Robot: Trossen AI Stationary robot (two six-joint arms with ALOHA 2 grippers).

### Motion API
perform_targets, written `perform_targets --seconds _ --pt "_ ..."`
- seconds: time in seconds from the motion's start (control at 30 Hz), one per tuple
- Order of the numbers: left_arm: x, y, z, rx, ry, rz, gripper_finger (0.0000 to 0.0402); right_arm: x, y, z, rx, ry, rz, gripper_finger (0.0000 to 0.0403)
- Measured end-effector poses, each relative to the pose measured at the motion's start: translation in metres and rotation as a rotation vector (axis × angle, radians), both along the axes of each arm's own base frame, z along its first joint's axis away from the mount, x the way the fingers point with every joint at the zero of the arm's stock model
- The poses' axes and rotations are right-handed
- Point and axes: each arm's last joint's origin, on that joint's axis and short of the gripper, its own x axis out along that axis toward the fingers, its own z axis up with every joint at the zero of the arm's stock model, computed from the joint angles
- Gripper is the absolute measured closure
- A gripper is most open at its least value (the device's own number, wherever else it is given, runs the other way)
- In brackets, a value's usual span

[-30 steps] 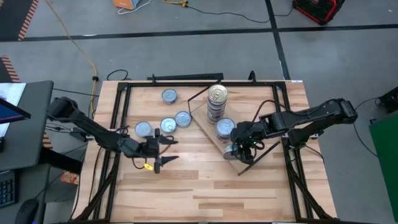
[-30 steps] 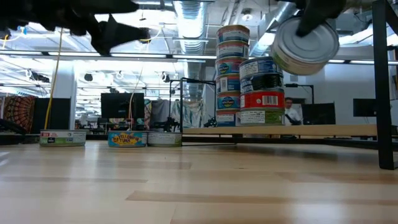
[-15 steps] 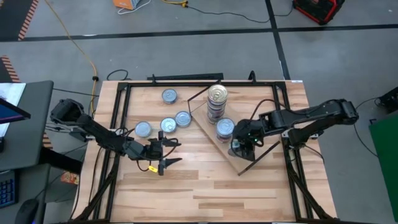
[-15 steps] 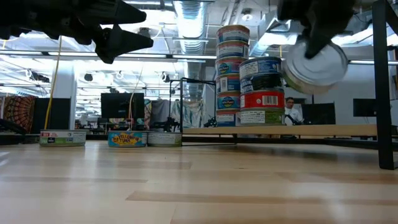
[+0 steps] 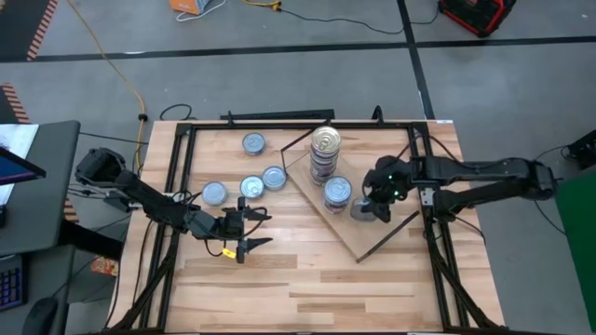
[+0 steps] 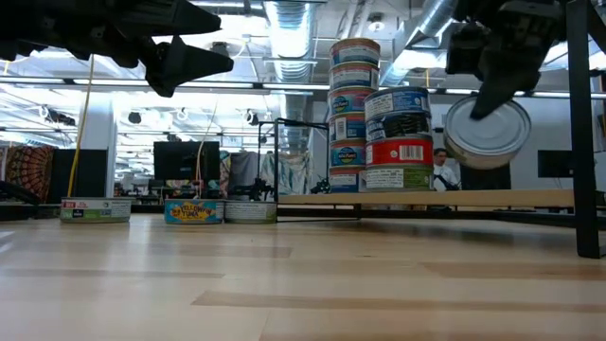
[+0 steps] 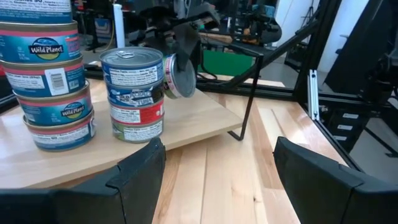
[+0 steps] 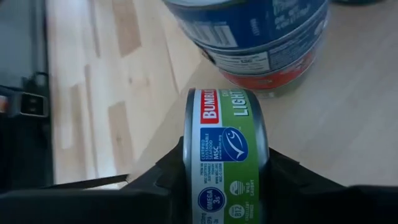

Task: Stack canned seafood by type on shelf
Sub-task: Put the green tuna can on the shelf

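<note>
Above shelf (image 5: 358,237) – right gripper (image 5: 371,207) clamps tin (image 6: 487,133) on edge, lid facing sideways.

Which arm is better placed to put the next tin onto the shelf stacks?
The right. Its gripper already holds a green-labelled tin over the shelf, beside the shorter stack. The left gripper hangs open and empty over the table, away from the shelf.

The table (image 5: 307,279) bears four loose tins (image 5: 240,177) and the shelf (image 5: 372,233) with two tin stacks (image 5: 326,154).
</note>
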Motion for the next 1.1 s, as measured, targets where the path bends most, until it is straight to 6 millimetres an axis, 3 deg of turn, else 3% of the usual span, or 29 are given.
perform_targets --seconds 0.17,0.4,0.63,0.93,1.1 --pt "0.0 0.0 0.0 0.02 0.001 0.0 0.0111 -0.004 -0.007 -0.011 0.041 -0.008 -0.012 0.0216" --pt "0.0 0.001 0.0 0.031 0.003 0.002 0.0111 -0.006 -0.016 -0.02 0.115 -0.04 -0.006 0.0239" --pt "0.0 0.001 0.0 0.037 0.004 0.004 0.0111 -0.011 -0.025 -0.038 0.232 -0.067 -0.026 0.0215" --pt "0.001 0.001 0.0 0.032 0.003 0.003 0.0111 -0.019 -0.026 -0.057 0.333 -0.036 -0.066 0.0228" --pt "0.004 -0.001 0.007 0.061 -0.015 -0.006 0.0111 -0.02 -0.029 -0.058 0.32 -0.027 -0.096 0.0174"
